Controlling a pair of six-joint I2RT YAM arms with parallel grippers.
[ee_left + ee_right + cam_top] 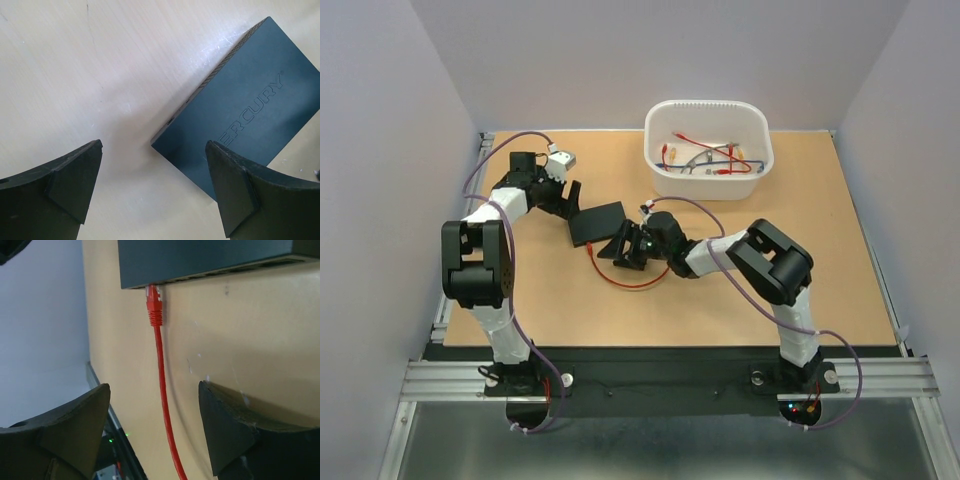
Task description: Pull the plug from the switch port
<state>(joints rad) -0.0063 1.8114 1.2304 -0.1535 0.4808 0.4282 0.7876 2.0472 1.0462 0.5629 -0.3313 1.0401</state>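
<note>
The switch is a flat matte-black box lying mid-table. It fills the right of the left wrist view and the top of the right wrist view. A red plug sits in the port at its end, and its red cable runs down between my right fingers; the cable loops on the table. My left gripper is open, its right finger over the switch's near corner. My right gripper is open astride the cable, short of the plug.
A white plastic tub with several cables stands at the back right. Grey walls enclose the wooden table on three sides. A metal rail runs along the near edge.
</note>
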